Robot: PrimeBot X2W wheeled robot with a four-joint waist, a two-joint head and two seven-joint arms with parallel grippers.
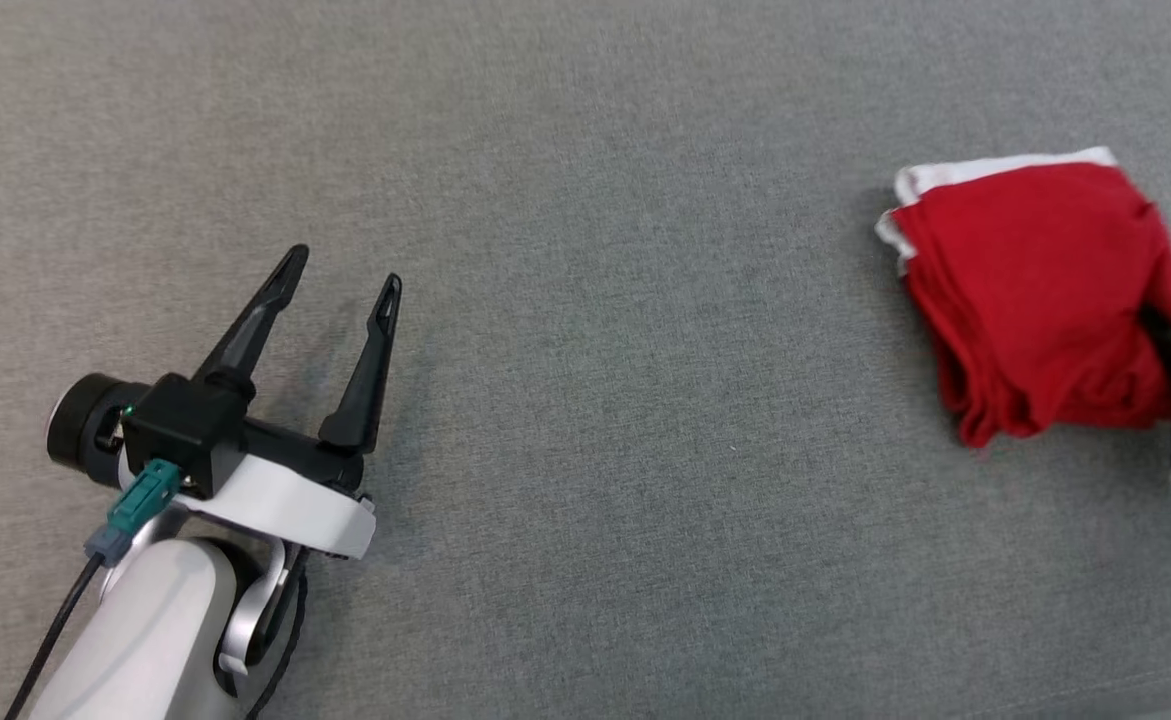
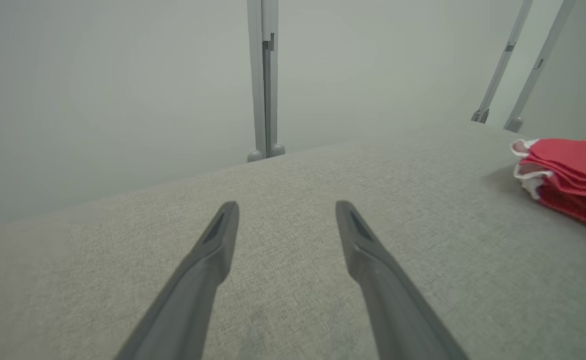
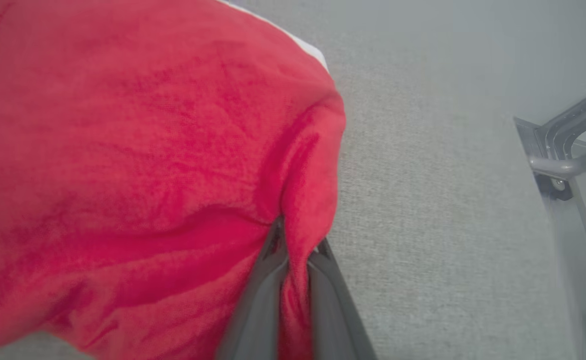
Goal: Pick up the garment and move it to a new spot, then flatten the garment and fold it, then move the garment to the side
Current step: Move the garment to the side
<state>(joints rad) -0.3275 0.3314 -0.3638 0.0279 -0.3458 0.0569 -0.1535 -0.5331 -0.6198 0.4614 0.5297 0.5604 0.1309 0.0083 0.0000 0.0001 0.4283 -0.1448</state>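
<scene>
Pinching folded red garment (image 3: 147, 150) (white trim) on grey surface (image 1: 645, 400), right gripper (image 3: 298, 243) clamped, left gripper (image 1: 343, 266) spread, empty

The garment (image 1: 1035, 290) was soft, matt red cloth with white edging. The surface (image 1: 645, 450) was coarse grey woven fabric. The left gripper (image 1: 345, 267) was smooth, matt black plastic.
</scene>
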